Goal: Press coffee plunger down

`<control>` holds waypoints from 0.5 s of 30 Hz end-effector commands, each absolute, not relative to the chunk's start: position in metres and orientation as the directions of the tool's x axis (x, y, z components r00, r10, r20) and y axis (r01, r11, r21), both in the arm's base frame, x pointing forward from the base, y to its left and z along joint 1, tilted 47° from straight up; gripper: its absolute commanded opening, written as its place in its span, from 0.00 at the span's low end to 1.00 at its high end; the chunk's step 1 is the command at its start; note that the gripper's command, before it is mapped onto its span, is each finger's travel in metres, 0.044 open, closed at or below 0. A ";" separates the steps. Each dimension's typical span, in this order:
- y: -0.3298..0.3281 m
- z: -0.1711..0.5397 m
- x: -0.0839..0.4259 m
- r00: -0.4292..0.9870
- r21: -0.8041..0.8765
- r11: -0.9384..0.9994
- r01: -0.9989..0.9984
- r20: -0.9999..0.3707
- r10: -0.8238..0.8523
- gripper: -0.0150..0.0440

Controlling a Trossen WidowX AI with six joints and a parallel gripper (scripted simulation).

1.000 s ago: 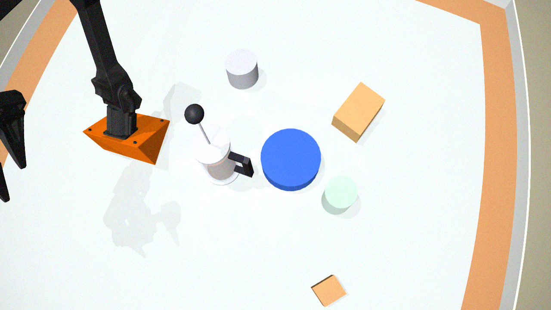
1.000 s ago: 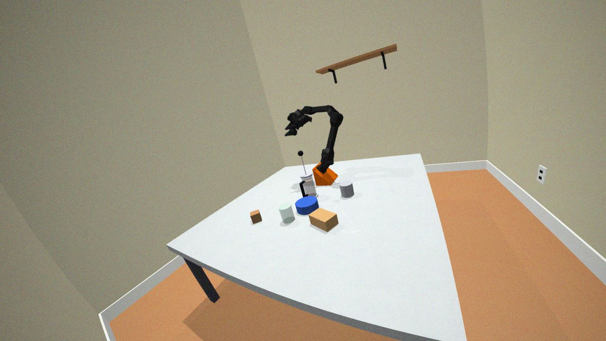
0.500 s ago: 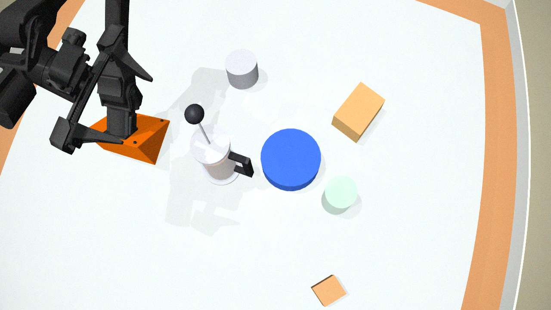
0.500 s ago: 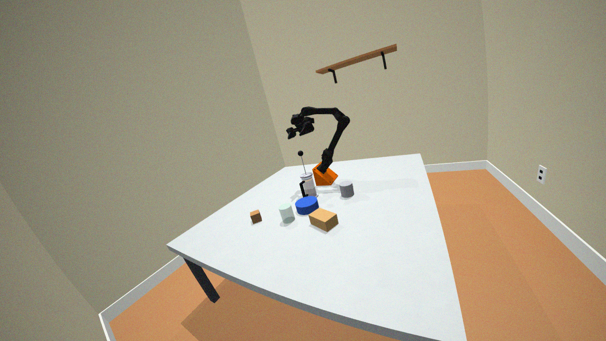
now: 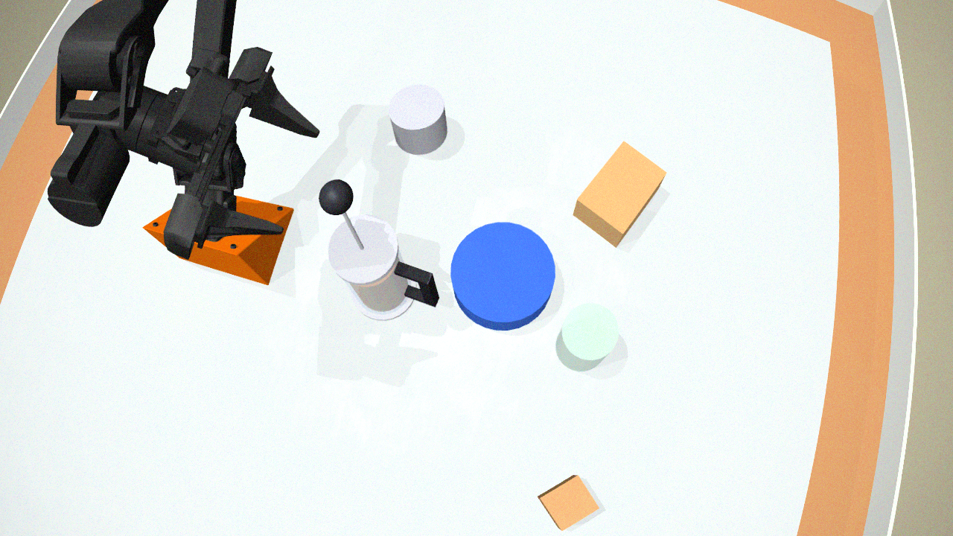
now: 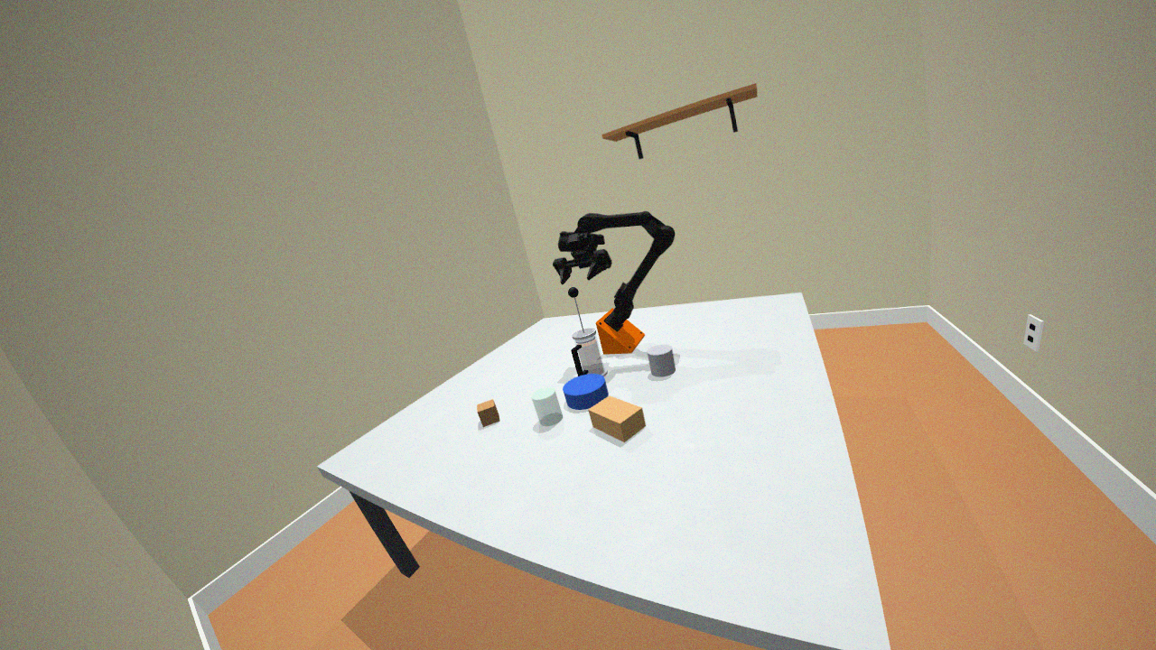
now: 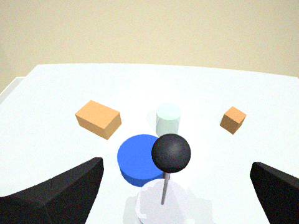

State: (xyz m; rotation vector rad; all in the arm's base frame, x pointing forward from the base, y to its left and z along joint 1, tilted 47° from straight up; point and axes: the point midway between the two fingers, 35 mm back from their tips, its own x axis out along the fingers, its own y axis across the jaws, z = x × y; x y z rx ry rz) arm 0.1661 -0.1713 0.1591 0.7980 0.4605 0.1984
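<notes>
White tabletop (image 5: pixel 466 433) carries a glass coffee press (image 5: pixel 373 273); its round black plunger knob (image 7: pixel 170 153) stands raised. Spread, empty black gripper (image 6: pixel 581 268) hovers above the knob: descend centred, press vertically.

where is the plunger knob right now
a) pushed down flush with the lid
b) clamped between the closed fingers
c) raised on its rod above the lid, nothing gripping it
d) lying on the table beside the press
c: the plunger knob stands high on its rod above the lid, and the gripper hangs open above it, not touching.
</notes>
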 end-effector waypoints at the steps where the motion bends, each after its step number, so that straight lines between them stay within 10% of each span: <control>1: -0.166 0.156 0.167 0.876 0.724 0.690 -0.005 -0.330 0.353 1.00; 15: -0.160 0.148 0.186 0.874 0.722 0.692 0.001 -0.337 0.350 1.00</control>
